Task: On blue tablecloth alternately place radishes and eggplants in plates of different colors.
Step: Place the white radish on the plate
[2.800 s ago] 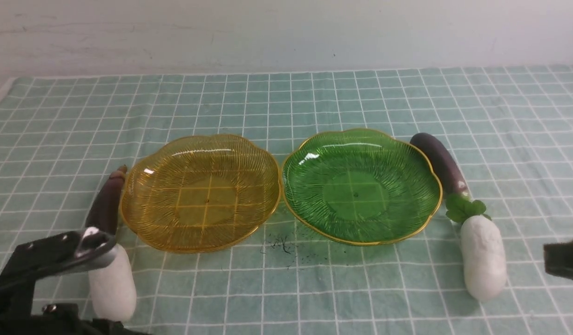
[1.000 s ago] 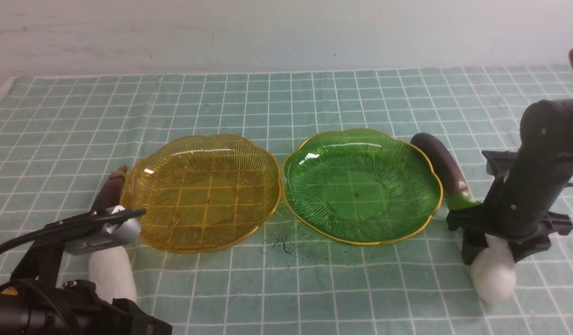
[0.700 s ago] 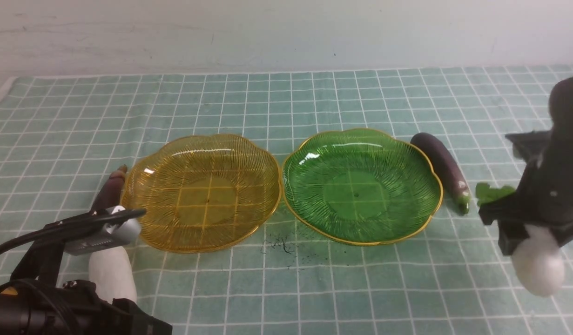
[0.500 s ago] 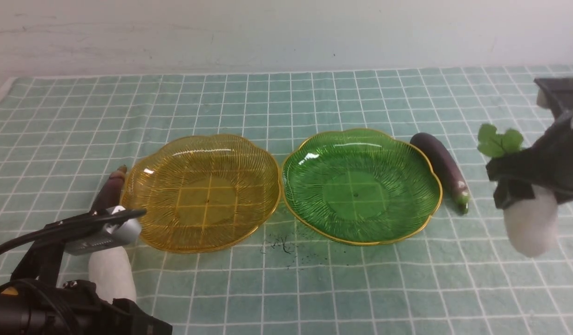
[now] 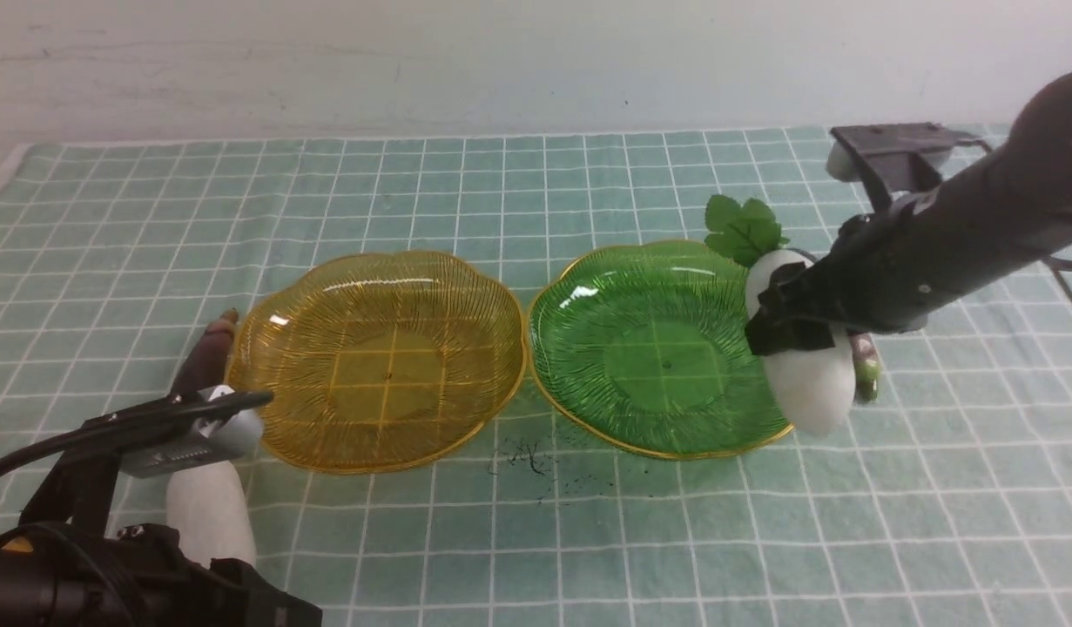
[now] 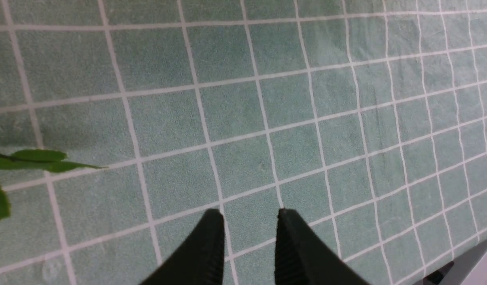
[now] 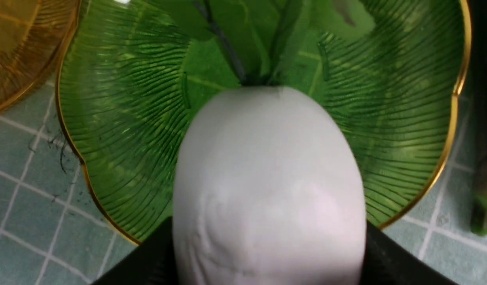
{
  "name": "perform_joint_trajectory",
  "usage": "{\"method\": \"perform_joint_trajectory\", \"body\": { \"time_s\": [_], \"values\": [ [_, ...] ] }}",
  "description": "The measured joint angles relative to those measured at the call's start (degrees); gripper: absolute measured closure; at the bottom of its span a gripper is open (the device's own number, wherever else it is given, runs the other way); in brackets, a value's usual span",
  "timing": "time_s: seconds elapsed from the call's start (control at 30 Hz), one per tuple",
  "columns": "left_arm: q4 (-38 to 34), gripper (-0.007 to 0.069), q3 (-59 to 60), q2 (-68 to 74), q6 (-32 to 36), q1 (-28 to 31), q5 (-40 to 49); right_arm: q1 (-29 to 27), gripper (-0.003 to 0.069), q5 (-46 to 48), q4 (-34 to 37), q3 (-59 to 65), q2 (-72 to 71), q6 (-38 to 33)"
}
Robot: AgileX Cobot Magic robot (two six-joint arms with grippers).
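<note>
**Right tool holds a radish over the green plate**

The right tool [image 5: 792, 324] is clamped around the middle of a white radish [image 5: 810, 392]. It holds the radish in the air over the right edge of the green plate [image 5: 640, 348], leaves pointing away from the robot. In the right wrist view the radish fills the middle, with the plate's ribbed bowl beneath it.

One eggplant [image 5: 865, 374] lies on the blue tablecloth [image 5: 501, 192] just right of that plate, mostly hidden behind the radish and arm.

The amber plate [image 5: 379, 366] sits beside the green one, with nothing in it. A second eggplant [image 5: 200, 370] lies at its left rim, and a second radish [image 5: 209, 522] lies nearer the robot.

The left tool [image 6: 249, 241] hangs over bare cloth, its jaws a little apart with nothing between them.
</note>
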Motion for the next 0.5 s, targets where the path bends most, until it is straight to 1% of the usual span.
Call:
{"method": "perform_joint_trajectory", "body": {
  "time_s": [0.27, 0.37, 0.4, 0.43, 0.5],
  "values": [
    [0.0, 0.0453, 0.0, 0.0, 0.1, 0.0, 0.0, 0.2, 0.0204, -0.3, 0.2, -8.3, 10.2, -2.7],
    [0.0, 0.0453, 0.0, 0.0, 0.1, 0.0, 0.0, 0.2, 0.0162, -0.8, 0.2, -9.4, 12.1, -3.3],
    [0.0, 0.0453, 0.0, 0.0, 0.1, 0.0, 0.0, 0.2, 0.0125, -1.4, 0.2, -9.8, 13.0, -3.5],
    [0.0, 0.0453, 0.0, 0.0, 0.1, 0.0, 0.0, 0.2, 0.0116, -1.6, 0.2, -9.8, 13.0, -3.5],
    [0.0, 0.0453, 0.0, 0.0, 0.1, 0.0, 0.0, 0.2, 0.0074, -2.3, 0.2, -9.8, 13.9, -3.5]
  ]
}}
